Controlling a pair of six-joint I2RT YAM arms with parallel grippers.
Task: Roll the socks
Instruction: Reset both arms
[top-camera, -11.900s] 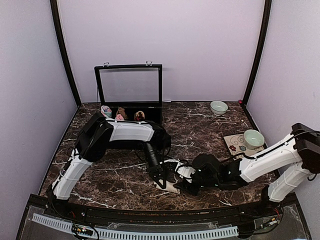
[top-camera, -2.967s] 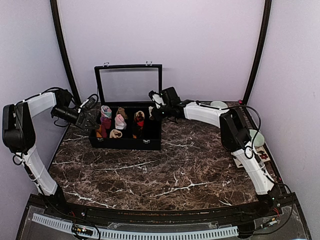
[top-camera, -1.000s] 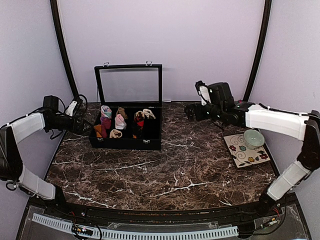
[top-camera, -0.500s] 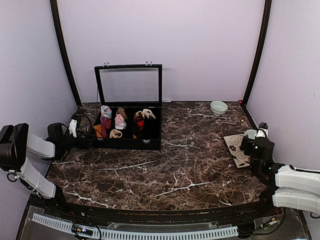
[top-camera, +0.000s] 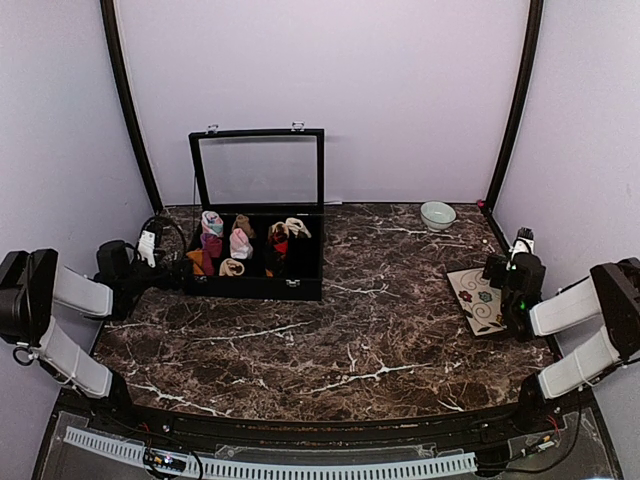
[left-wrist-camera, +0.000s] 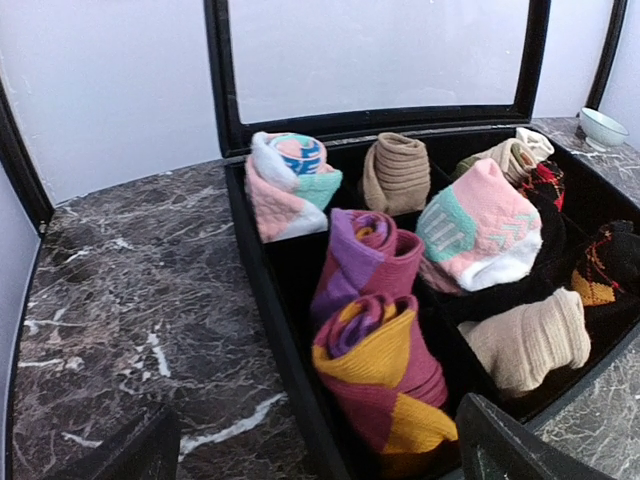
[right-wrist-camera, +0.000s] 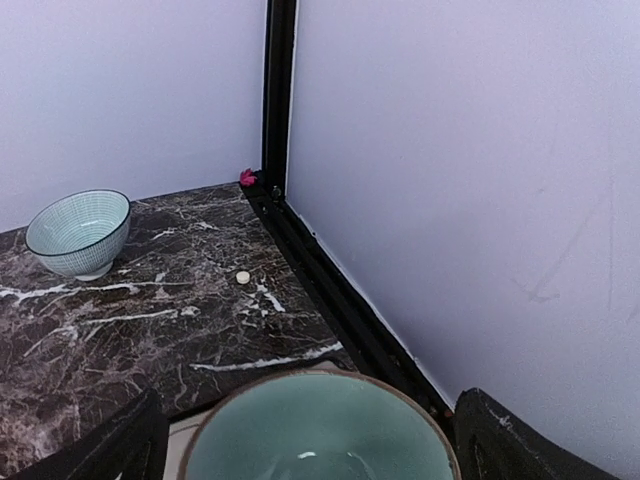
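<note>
Marble table (top-camera: 380, 330), with the black compartment box (top-camera: 250, 287) at back left and its glass lid (top-camera: 258, 170) propped upright. Both arms were out at the sides. Left gripper (top-camera: 150, 247) was near the box's left end and facing into it, fingers spread wide with nothing between them. Right gripper (top-camera: 508, 262) hung over the teal bowl (right-wrist-camera: 320, 430) on the patterned tile (top-camera: 480, 300) at the right edge, equally wide and empty. Cream pair (left-wrist-camera: 508, 155) was bundled up at the back of the box's right-hand column, with the black argyle pair (left-wrist-camera: 543, 182) touching it just in front (I couldn't tell whether they shared a compartment). The other rolls (left-wrist-camera: 375, 365) filled the left and middle columns. I saw no flat, unrolled sock in any view. My read: the rolling and stowing looked done, and I'd call the task finished or very close. All I'd want is a closer look at how tight those two bundles are. A second small bowl (top-camera: 437, 214) sat by the back wall, well clear of everything.
</note>
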